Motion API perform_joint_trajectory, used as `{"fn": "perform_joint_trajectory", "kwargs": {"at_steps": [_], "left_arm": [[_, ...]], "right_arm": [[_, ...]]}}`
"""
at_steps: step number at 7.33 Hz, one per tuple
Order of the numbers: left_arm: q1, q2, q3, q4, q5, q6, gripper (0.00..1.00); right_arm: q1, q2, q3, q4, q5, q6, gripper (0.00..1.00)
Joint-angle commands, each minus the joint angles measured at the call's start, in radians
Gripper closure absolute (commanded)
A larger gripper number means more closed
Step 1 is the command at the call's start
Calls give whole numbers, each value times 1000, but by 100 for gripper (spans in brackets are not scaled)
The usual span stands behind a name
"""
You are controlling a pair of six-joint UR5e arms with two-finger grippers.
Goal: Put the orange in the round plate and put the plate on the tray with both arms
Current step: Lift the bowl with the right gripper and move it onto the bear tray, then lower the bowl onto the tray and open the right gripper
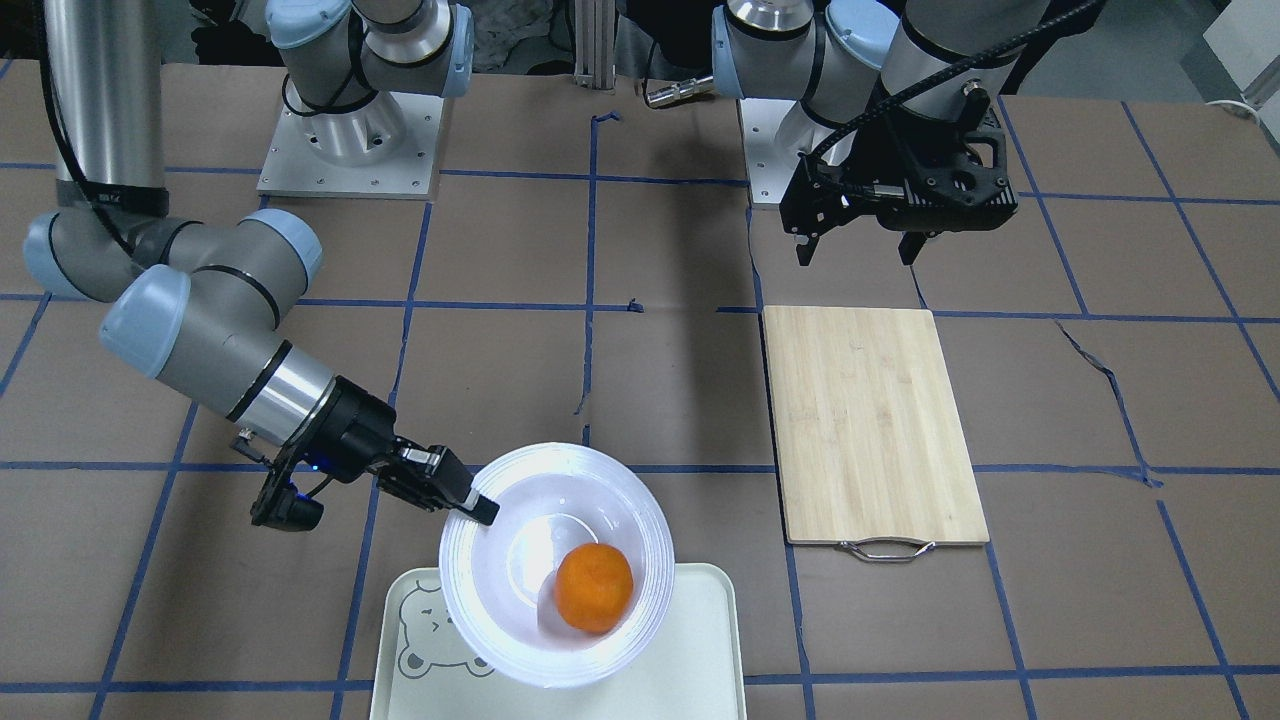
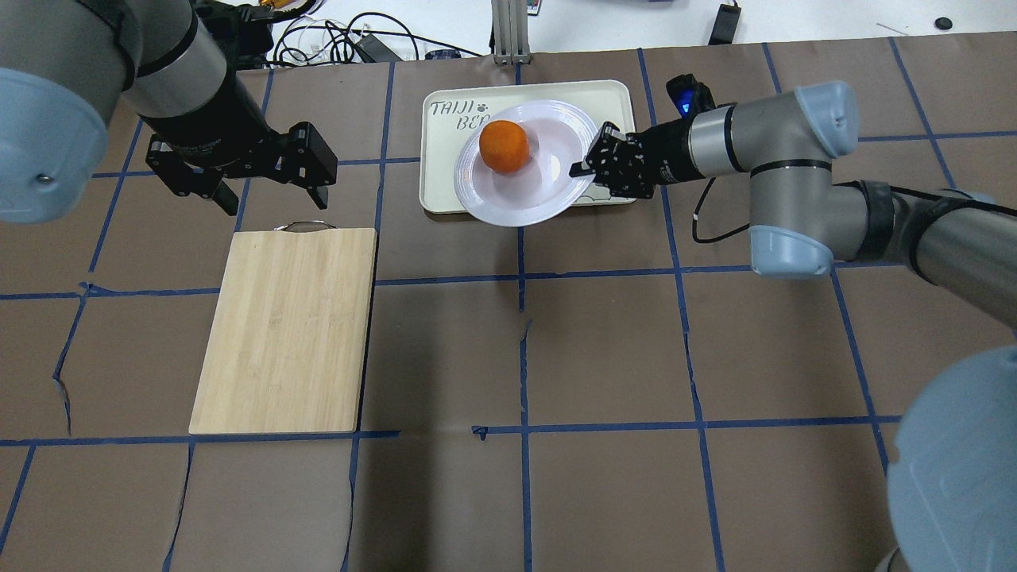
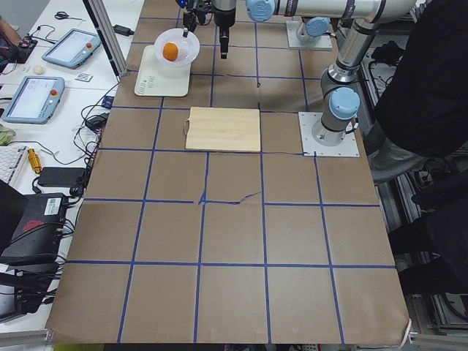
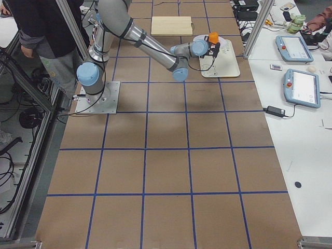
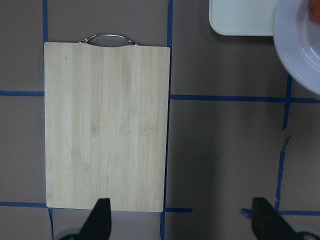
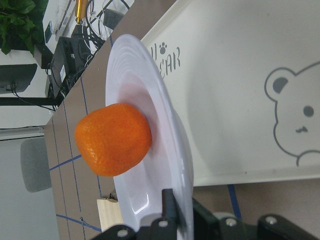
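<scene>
Holding side, right gripper (image 1: 485, 510): its fingers are clamped on the rim of the plate (image 1: 610, 482), one over the edge and one under it (a thin, one-sided hold).
Plate: reaches out ahead of those fingers, partly over the tray (image 1: 705, 640); it seems raised off the tray, though I cannot tell whether its far edge touches.
Orange (image 1: 594, 588): sits loose in the sunken middle, just beyond the fingertips, touching only the plate.
Left gripper (image 1: 857, 255): fingers spread wide with nothing between them; the cutting board (image 1: 870, 420) lies below and ahead of them, the plate well off to one side.
Risk, roll: a tip or jerk of the wrist would likely send the orange over the rim.
Risk, slip: the glossy rim is pinched at one spot, so the weight beyond the fingers may pivot it or lever it out.
Risk, landing: part of the plate overhangs the tray's edge, so lowering here could leave it rocking on the raised rim.
Risk, letting go: pulling back before the fingers part could drag the plate off.
</scene>
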Motion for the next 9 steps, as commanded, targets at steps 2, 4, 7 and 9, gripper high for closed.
{"fn": "perform_joint_trajectory", "kwargs": {"at_steps": [2,4,7,9], "left_arm": [[-2,0,-1,0,0,0,0],[-2,3,-6,0,0,0,0],[-2,5,-6,0,0,0,0],[-2,5,-6,0,0,0,0]], "right_arm": [[-21,128,-117,-1,-8,-6,100],[-23,153,-106,-1,-5,-5,100],[-23,186,-106,-3,-8,-6,100],[-23,185,-112,-1,-12,-5,82]]}}
